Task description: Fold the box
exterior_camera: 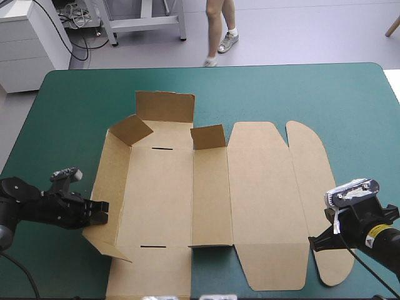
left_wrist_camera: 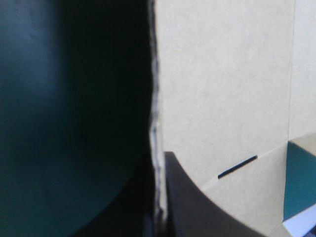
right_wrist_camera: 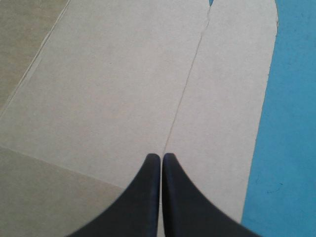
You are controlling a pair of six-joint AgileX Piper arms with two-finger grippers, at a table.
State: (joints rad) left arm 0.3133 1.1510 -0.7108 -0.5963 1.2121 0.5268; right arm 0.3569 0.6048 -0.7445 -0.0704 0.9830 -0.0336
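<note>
The brown box (exterior_camera: 162,200) lies as a cut sheet across the middle of the table. Its far wall (exterior_camera: 165,106) and two small corner flaps (exterior_camera: 208,136) stand raised, while the lid panels and the rounded flap (exterior_camera: 312,181) lie flat. At the sheet's left, my left gripper (exterior_camera: 100,211) is shut on the edge of the left side wall (left_wrist_camera: 156,123). In the left wrist view that board edge runs between the black fingers (left_wrist_camera: 197,207). My right gripper (right_wrist_camera: 161,157) is shut, its tips over the crease by the rounded flap (right_wrist_camera: 222,98), near the front right of the sheet (exterior_camera: 314,240).
Bare teal-green cover (exterior_camera: 300,94) stretches beyond the box to the far edge and along the right side (right_wrist_camera: 291,123). A narrow slot (left_wrist_camera: 237,167) is cut in the base panel ahead of my left gripper.
</note>
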